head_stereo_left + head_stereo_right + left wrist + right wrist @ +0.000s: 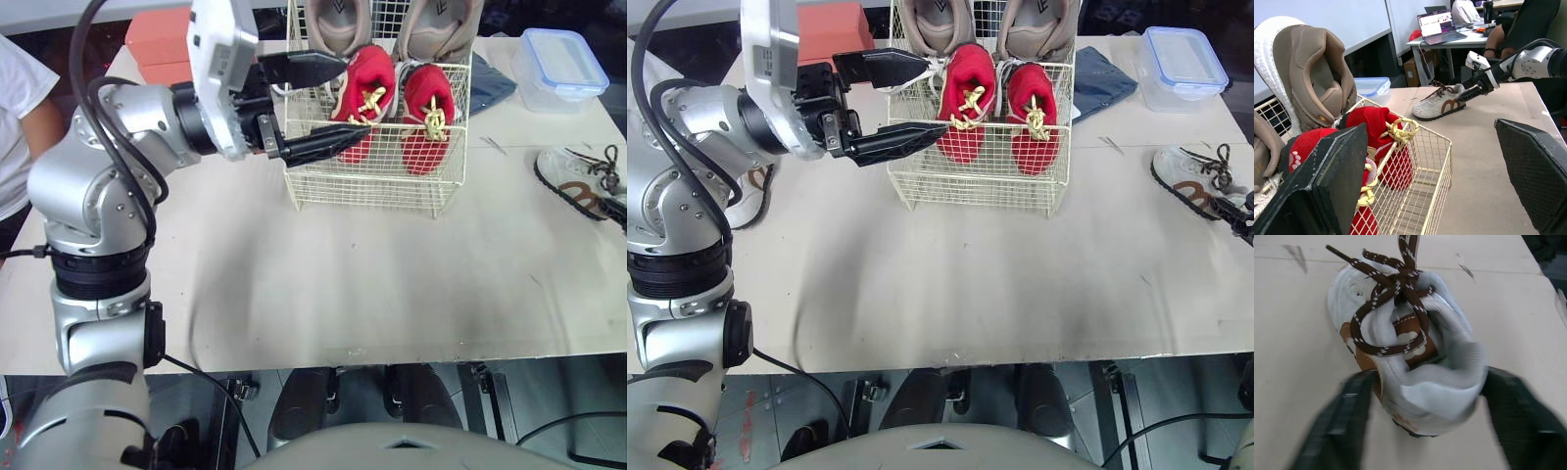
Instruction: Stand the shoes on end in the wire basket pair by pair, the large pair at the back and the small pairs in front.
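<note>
In the wire basket point(377, 186) on the worktop point(343, 284), a tan pair point(338, 24) stands on end at the back, with a red pair point(367, 83) upright just in front. The left pincer point(936, 96) hovers wide open and empty at the basket's left side. Well to the right, a white sneaker point(1187, 178) with brown laces lies on the worktop, the right pincer point(1430, 382) closing around its heel.

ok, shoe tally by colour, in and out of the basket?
Taupe shoes: 2, back of the wire basket.
Red shoes: 2, front of the basket.
White shoes: 2, on the table.
Total: 6 shoes.
The white shoe at the table's left edge is partly hidden.
</note>
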`<state>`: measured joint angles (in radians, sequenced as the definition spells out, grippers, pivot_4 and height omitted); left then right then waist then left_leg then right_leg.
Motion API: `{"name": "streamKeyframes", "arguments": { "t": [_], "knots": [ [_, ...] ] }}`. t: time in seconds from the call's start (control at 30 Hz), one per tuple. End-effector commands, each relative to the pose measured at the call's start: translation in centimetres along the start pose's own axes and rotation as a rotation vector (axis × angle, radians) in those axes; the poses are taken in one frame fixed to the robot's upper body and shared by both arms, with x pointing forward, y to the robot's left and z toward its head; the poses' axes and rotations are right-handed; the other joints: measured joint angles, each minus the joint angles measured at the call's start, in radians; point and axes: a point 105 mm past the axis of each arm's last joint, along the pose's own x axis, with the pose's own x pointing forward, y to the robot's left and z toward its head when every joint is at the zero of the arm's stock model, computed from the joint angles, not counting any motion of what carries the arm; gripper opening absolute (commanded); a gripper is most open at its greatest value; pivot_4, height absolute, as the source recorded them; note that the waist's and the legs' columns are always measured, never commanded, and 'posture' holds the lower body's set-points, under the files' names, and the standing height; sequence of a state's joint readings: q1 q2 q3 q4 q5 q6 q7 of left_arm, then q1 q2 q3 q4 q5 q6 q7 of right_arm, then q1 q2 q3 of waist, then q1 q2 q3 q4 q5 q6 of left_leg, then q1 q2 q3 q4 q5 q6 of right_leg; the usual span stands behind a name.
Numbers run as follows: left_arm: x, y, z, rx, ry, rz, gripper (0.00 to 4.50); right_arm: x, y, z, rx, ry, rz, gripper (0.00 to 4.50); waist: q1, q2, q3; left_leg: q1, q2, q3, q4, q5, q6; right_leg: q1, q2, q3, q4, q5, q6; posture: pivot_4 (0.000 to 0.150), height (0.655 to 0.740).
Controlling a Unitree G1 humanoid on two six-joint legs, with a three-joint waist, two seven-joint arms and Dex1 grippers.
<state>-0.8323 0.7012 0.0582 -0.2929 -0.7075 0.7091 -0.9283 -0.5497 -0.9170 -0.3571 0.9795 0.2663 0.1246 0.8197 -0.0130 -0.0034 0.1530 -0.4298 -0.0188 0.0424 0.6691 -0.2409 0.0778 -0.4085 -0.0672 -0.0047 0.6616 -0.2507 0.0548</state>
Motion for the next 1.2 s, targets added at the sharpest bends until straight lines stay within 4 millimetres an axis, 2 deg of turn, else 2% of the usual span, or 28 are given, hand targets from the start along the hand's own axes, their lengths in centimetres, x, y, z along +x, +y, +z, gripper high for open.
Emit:
{"name": "streamKeyframes", "arguments": {
  "t": [0.03,0.1,0.23,0.33,0.43,0.5,0.53,0.63,0.73,0.8,0.9,1.0,1.13,1.2],
  "knots": [
    [-0.2,-0.1,1.2,0.058,-0.025,0.01,4.5,-0.3,-0.2,0.8,-0.046,-0.009,0.013,0.75,-0.001,0.0,0.0,0.0,0.0,0.0,0.0,0.0,0.0,0.0,0.0,0.0,0.0,0.0,0.0,0.15,0.74],
    [-0.2,-0.1,1.1,0.057,-0.023,0.01,4.5,-0.4,-0.2,0.8,-0.044,-0.012,0.015,0.03,0.0,0.0,0.0,0.0,0.0,0.0,0.0,0.0,0.0,0.0,0.0,0.0,0.0,0.0,0.0,0.15,0.74],
    [-0.4,-0.2,0.9,0.05,-0.017,0.011,4.5,-0.9,-0.1,1.4,-0.092,-0.039,0.012,0.01,0.0,0.0,0.0,0.0,0.0,0.0,0.0,0.0,0.0,0.0,0.0,0.0,0.0,0.0,0.0,0.15,0.74],
    [-0.6,-0.3,0.7,0.035,-0.01,0.012,4.5,-1.3,0.8,3.6,-0.181,-0.134,0.002,0.01,0.002,0.0,0.0,0.0,0.0,0.0,0.0,0.0,0.0,0.0,-0.001,0.0,0.0,0.0,0.0,0.15,0.74],
    [-0.7,-0.5,0.3,0.018,0.005,0.0,4.5,-2.3,2.7,7.1,-0.353,-0.286,-0.034,0.01,0.0,0.0,0.0,0.0,0.0,0.0,0.0,0.0,0.0,0.0,-0.003,0.0,0.0,0.0,0.0,0.15,0.74],
    [-0.7,-0.6,0.2,0.012,0.008,-0.006,4.5,-2.8,3.9,8.5,-0.427,-0.349,-0.036,0.01,-0.001,0.001,0.0,0.0,0.0,0.0,0.0,0.0,0.0,0.0,-0.003,0.0,0.001,0.0,0.0,0.15,0.74],
    [-0.8,-0.6,0.0,0.01,0.017,-0.017,4.5,-3.7,5.8,10.6,-0.494,-0.445,0.011,0.01,0.0,0.001,0.0,0.0,0.0,0.0,0.0,0.0,0.0,-0.001,-0.003,0.0,0.001,0.0,0.0,0.15,0.74],
    [-1.1,-0.3,0.0,0.01,0.031,-0.036,4.5,-6.2,9.9,14.6,-0.697,-0.627,0.116,0.01,-0.001,0.001,0.0,0.0,0.0,0.0,0.0,0.0,0.0,-0.001,-0.001,0.0,0.001,0.0,0.0,0.15,0.74],
    [-1.5,0.0,0.3,0.007,0.031,-0.051,4.5,-8.1,12.3,16.8,-0.848,-0.739,0.18,0.01,0.004,0.001,0.001,0.0,0.0,0.0,0.0,0.0,0.0,-0.001,-0.001,-0.001,0.001,0.0,0.0,0.15,0.74],
    [-2.2,0.3,0.4,0.025,0.041,-0.07,4.5,-9.5,14.8,18.1,-0.947,-0.831,0.261,0.01,0.008,-0.001,0.002,-0.001,0.0,-0.001,0.001,0.0,0.0,-0.001,-0.001,-0.002,0.001,0.0,0.0,0.15,0.74],
    [-3.1,1.1,1.4,0.05,0.011,-0.078,4.5,-11.1,18.1,19.0,-1.104,-0.917,0.391,0.01,0.009,-0.002,0.002,-0.001,0.0,-0.001,0.001,0.0,0.0,-0.001,-0.002,-0.004,0.0,0.0,0.0,0.15,0.74],
    [-4.0,2.0,2.0,0.065,0.007,-0.078,4.5,-12.1,20.4,19.5,-1.235,-0.98,0.486,0.01,0.006,-0.002,0.003,-0.001,0.0,-0.001,0.001,0.0,0.0,-0.001,-0.002,-0.005,0.001,0.0,0.0,0.15,0.74],
    [-3.8,2.2,3.5,0.046,-0.051,-0.119,4.5,-12.0,23.5,18.3,-1.351,-0.962,0.67,0.01,0.004,-0.005,0.004,-0.001,0.0,-0.002,0.001,0.0,0.0,-0.001,-0.002,-0.006,0.0,0.0,0.0,0.15,0.74],
    [-3.3,2.0,3.6,0.036,-0.058,-0.14,4.5,-11.9,24.6,17.7,-1.398,-0.955,0.735,0.01,0.004,-0.005,0.005,-0.002,0.0,-0.002,0.001,0.0,0.0,-0.001,-0.003,-0.006,0.0,0.0,0.0,0.15,0.74]
  ]
}}
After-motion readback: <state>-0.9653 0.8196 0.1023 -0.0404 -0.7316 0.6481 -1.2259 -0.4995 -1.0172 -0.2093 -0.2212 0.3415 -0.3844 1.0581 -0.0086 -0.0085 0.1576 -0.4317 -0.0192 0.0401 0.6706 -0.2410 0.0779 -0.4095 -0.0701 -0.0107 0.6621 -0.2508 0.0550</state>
